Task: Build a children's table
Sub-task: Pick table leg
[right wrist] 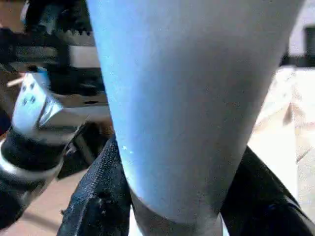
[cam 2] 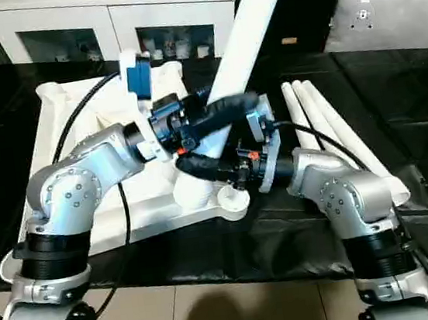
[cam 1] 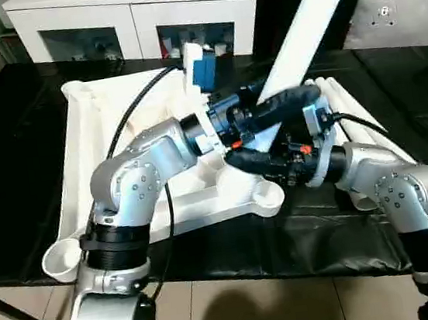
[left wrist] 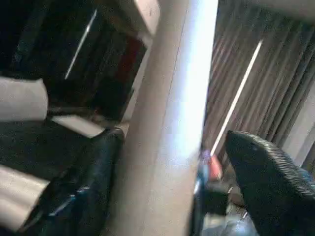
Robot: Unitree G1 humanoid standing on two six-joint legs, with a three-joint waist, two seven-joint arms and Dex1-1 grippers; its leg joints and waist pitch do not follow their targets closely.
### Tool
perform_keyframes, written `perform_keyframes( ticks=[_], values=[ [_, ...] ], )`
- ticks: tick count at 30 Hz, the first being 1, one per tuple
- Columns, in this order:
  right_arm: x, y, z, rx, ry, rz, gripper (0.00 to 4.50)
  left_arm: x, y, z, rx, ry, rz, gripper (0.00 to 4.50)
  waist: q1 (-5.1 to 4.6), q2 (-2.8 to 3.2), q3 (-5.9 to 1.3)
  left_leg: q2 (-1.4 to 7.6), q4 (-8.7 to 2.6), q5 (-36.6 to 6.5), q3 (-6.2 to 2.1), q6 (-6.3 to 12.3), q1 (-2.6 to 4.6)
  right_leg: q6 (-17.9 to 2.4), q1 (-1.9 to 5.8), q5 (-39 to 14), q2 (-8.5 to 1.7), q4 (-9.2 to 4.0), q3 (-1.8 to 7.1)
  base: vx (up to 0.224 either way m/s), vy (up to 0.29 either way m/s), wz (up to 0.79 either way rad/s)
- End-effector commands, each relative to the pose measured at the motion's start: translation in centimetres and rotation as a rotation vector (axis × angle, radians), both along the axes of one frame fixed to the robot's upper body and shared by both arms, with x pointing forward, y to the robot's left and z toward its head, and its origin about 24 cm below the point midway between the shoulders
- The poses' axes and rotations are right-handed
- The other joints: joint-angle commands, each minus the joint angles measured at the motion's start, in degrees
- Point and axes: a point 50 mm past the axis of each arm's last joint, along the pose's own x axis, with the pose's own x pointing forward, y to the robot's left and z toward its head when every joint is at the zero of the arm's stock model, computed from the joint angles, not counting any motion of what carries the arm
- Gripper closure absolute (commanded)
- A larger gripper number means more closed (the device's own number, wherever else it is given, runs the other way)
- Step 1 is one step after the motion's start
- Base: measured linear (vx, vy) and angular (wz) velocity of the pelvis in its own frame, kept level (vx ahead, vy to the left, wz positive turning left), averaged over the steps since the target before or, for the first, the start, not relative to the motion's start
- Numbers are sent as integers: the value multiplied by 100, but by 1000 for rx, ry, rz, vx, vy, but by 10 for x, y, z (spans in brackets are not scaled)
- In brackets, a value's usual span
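The children's table top (cam 1: 74, 169) lies upside down on the black-covered bench, ribbed underside up. One white leg (cam 1: 306, 16) rises tilted from beside the near-right corner socket (cam 1: 267, 195); its lower end shows below both grippers. My left gripper (cam 1: 276, 125) straddles the leg partway up, and in the left wrist view (left wrist: 172, 167) one finger (left wrist: 83, 182) rests on it while the other (left wrist: 270, 177) stands clear, so it is open. My right gripper (right wrist: 172, 196) is lower, shut on the leg's thick base with a black finger (right wrist: 98, 196) on either side.
Three more white legs (cam 2: 309, 109) lie side by side on the black cloth right of the top. A white cabinet with glass doors (cam 1: 133, 14) stands behind. The top's near-left socket (cam 1: 62, 257) hangs over the bench's front edge.
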Motion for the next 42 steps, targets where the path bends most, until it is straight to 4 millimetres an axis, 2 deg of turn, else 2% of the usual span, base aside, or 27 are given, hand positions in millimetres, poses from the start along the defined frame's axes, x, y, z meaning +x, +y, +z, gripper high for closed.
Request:
perform_keyframes(
  ticks=[1, 3, 4, 5, 6, 9, 10, 12, 13, 17, 21, 24, 26, 27, 28, 29, 30, 31, 36, 37, 38, 40, 42],
  values=[
    [4, -2, -8, -36, 38, -72, 260, -19, -18, 15, -48, -56, -133, 67, 14, -15, -424, 394, -329, -482, -150, 178, 170, -1608, 221, 568, -516, -397, 181, 0, 0, 0],
    [4, -2, -9, -43, 45, -74, 260, -20, -19, 14, -44, -55, -134, 67, 12, -16, -419, 390, -332, -487, -151, 190, 173, -1566, 223, 555, -510, -406, 184, 0, 0, 0],
    [2, -2, -10, -51, 52, -72, 260, -20, -20, 12, -31, -56, -121, 67, 13, 8, -418, 387, -332, -514, -153, 191, 175, -1543, 222, 494, -512, -412, 186, 0, 0, 0],
    [1, -2, -10, -62, 51, -70, 260, -19, -20, 11, -20, -60, -109, 67, 11, -3, -409, 393, -342, -534, -153, 185, 176, -1512, 224, 459, -507, -425, 189, 0, 0, 0],
    [-1, -2, -11, -74, 50, -69, 260, -18, -19, 10, -9, -66, -91, 67, 15, 43, -417, 396, -341, -529, -166, 161, 177, -1489, 224, 463, -513, -414, 189, 0, 0, 0],
    [-1, -4, -14, -112, 50, -91, 260, -10, -14, 9, -12, -54, -11, 67, 2, 18, -412, 400, -355, -575, -165, 105, 181, -1433, 222, 450, -502, -428, 192, 0, 0, 0],
    [-1, -5, -15, -117, 47, -111, 260, -8, -11, 9, -20, -48, 14, 67, 5, 54, -415, 398, -352, -599, -169, 65, 183, -1445, 220, 444, -511, -424, 190, 0, 0, 0],
    [2, -8, -16, -119, 42, -161, 261, -3, -6, 11, -36, -44, 67, 67, -3, 20, -408, 396, -359, -666, -167, 34, 179, -1449, 225, 382, -511, -440, 193, 0, 0, 0],
    [2, -8, -16, -119, 41, -164, 261, -3, -5, 11, -37, -44, 70, 67, -8, 21, -409, 393, -361, -669, -166, 27, 179, -1446, 224, 373, -509, -441, 193, 0, 0, 0],
    [15, -19, -15, -129, -6, -360, 261, 6, 17, 13, -41, -59, 212, 67, -36, 0, -409, 391, -365, -680, -157, -54, 182, -1438, 206, 272, -514, -443, 192, 0, 0, 0],
    [23, -28, -10, -120, -85, -465, 261, 7, 34, 9, 5, -80, 290, 67, -57, 37, -408, 388, -367, -690, -153, -65, 193, -1350, 192, 289, -494, -438, 195, 0, 0, 0],
    [27, -35, -5, -115, -116, -552, 261, 8, 45, -2, 115, -99, 351, 67, -75, 46, -407, 389, -379, -670, -151, -36, 195, -1239, 180, 338, -472, -433, 193, 0, 0, 0],
    [26, -41, -17, -253, 5, -562, 261, 8, 54, -19, 259, -126, 400, 67, -96, 63, -398, 380, -396, -647, -169, -52, 214, -1156, 189, 278, -433, -440, 189, 0, 0, 0],
    [26, -42, -18, -260, 4, -566, 261, 8, 55, -21, 277, -129, 406, 67, -96, 63, -398, 380, -396, -647, -169, -52, 214, -1156, 189, 278, -433, -440, 189, 0, 0, 0],
    [26, -44, -22, -292, 4, -592, 261, 10, 59, -35, 394, -150, 443, 67, -88, 63, -401, 384, -395, -695, -160, -121, 214, -1151, 179, 213, -457, -445, 194, 0, 0, 0],
    [26, -44, -22, -292, 4, -592, 261, 10, 59, -35, 394, -150, 444, 67, -90, 46, -396, 390, -412, -807, -161, -157, 212, -1099, 169, 68, -469, -460, 201, 0, 0, 0],
    [26, -46, -26, -301, -8, -625, 261, 11, 64, -50, 500, -162, 478, 67, -95, 45, -398, 393, -415, -885, -160, -193, 219, -1075, 160, -13, -475, -473, 205, 0, 0, 0],
    [26, -47, -26, -300, -8, -628, 261, 11, 64, -50, 506, -162, 479, 67, -103, 46, -392, 399, -423, -913, -161, -214, 214, -1056, 153, -45, -477, -469, 207, 0, 0, 0],
    [23, -48, -33, -292, 6, -690, 261, 6, 72, -90, 735, -161, 467, 67, -134, 85, -402, 379, -427, -877, -164, -272, 205, -1054, 151, 169, -469, -440, 205, 0, 0, 0],
    [23, -48, -33, -292, 6, -690, 261, 6, 72, -90, 735, -161, 467, 67, -142, 79, -401, 379, -428, -897, -160, -271, 206, -1054, 150, 174, -469, -450, 205, 0, 0, 0],
    [20, -47, -36, -316, 6, -681, 261, 2, 73, -100, 783, -159, 439, 67, -144, 75, -402, 380, -430, -914, -161, -274, 207, -1079, 152, 183, -468, -448, 204, 0, 0, 0],
    [19, -48, -40, -327, 30, -705, 261, -1, 74, -108, 824, -159, 421, 67, -149, 65, -395, 380, -434, -908, -156, -258, 205, -1109, 147, 199, -467, -450, 206, 0, 0, 0],
    [18, -51, -44, -328, 68, -736, 261, -3, 76, -113, 848, -144, 417, 67, -153, 74, -385, 378, -446, -999, -155, -276, 211, -1134, 137, 44, -472, -459, 209, 0, 0, 0]
  ],
)
